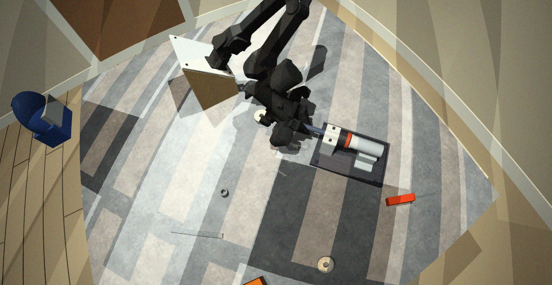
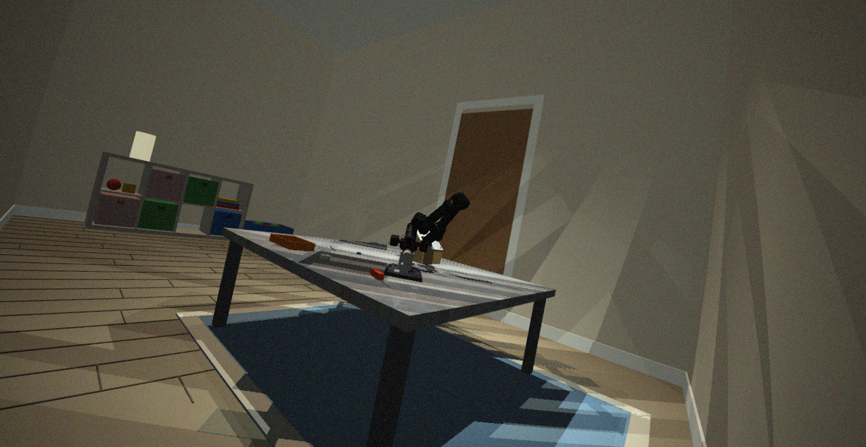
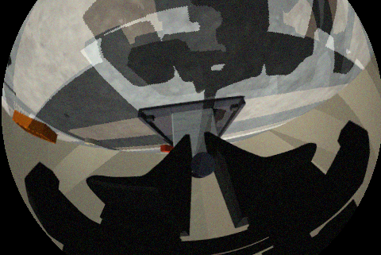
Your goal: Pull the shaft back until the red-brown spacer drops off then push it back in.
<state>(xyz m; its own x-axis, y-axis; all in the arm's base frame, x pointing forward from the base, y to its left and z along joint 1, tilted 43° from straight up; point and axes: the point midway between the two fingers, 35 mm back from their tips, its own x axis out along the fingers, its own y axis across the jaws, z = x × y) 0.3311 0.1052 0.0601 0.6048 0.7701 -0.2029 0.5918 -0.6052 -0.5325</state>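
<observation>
The assembly sits on a dark base plate [image 1: 343,173] [image 2: 415,276] [image 3: 159,121]. A whitish cylindrical housing [image 1: 366,145] lies along it. The red-brown spacer [image 1: 348,139] stands upright against the housing's near end, with dark spacers [image 1: 342,137] between it and a pale block [image 1: 330,136] [image 3: 183,124]. The blue-grey shaft [image 1: 315,129] comes out of this block on the arm's side; its round end [image 3: 202,164] shows in the wrist view. My gripper [image 1: 305,127] [image 3: 197,137] is shut on the shaft outside the block. Its tips are partly dark against the arm. No dropped spacer shows; the plate under the spacers is partly hidden.
A brown box [image 1: 210,90] with a white top is beside the arm. A pale disc [image 1: 258,112] lies by the gripper, another pale disc [image 1: 320,261] farther off. A grey ring [image 1: 221,192], an orange-handled tool [image 1: 400,199] [image 2: 377,273] and an orange tray [image 1: 256,281] [image 2: 291,241] [image 3: 35,128] are around.
</observation>
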